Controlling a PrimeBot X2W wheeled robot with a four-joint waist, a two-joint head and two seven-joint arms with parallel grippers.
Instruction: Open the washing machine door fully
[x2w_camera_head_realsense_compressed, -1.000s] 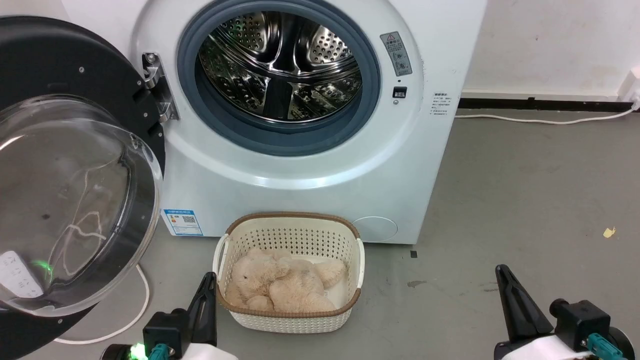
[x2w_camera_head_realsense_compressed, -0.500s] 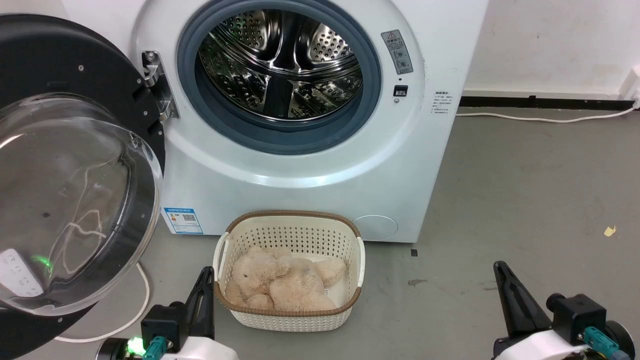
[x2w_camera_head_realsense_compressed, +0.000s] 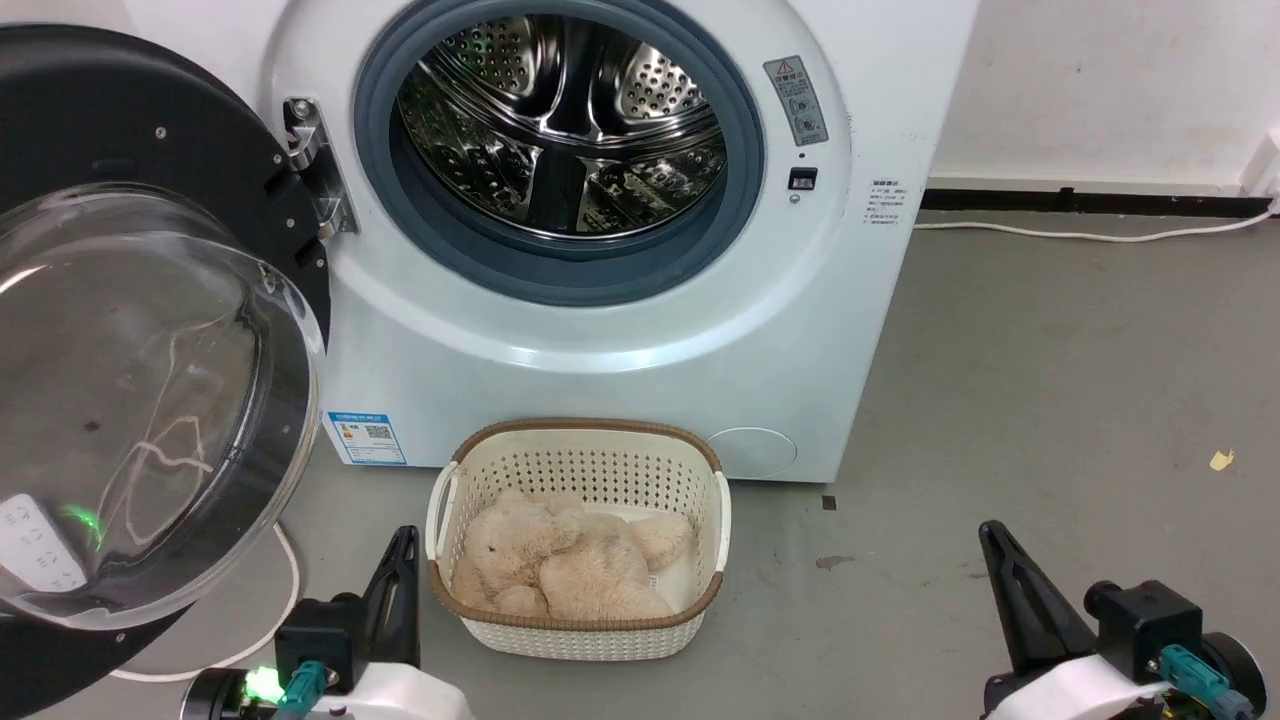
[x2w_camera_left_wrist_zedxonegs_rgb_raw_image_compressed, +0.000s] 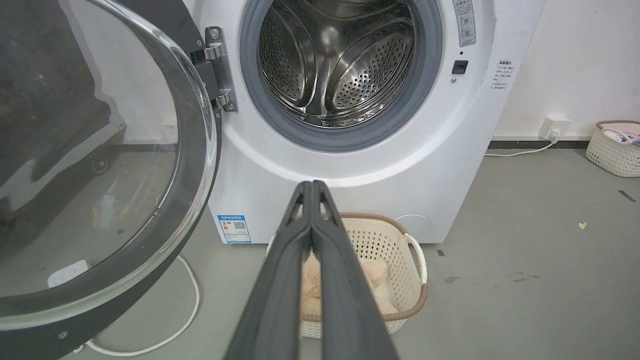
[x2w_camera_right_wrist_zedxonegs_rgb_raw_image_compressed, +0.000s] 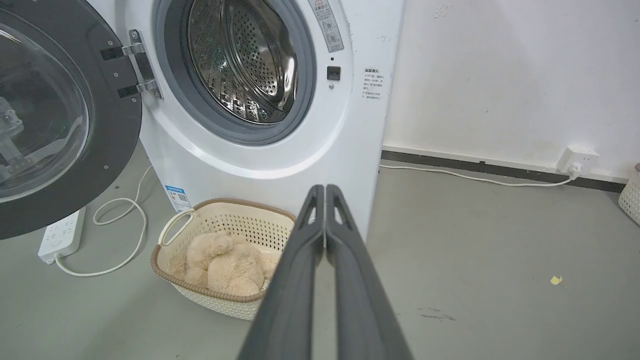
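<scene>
- The washing machine door (x2w_camera_head_realsense_compressed: 120, 110) is cut off at the left edge.
- The washing machine (x2w_camera_head_realsense_compressed: 620, 330) loses its top to the upper edge.
- The warning label (x2w_camera_head_realsense_compressed: 797, 100) carries print too small to read.
- The power strip (x2w_camera_head_realsense_compressed: 35, 545) blurs behind the door glass.

scuffed grey floor (x2w_camera_head_realsense_compressed: 1050, 380), white wall (x2w_camera_head_realsense_compressed: 1100, 80) with dark skirting strip (x2w_camera_head_realsense_compressed: 1080, 203), white cable (x2w_camera_head_realsense_compressed: 1100, 238) along its foot

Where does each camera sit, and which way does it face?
Head view: on the head, looking down at the washing machine; left gripper and right gripper at the bottom.
Left wrist view: on the left wrist, facing the drum along shut fingers.
Right wrist view: on the right wrist, facing the machine along shut fingers.
All share the open washing machine door and basket.
</scene>
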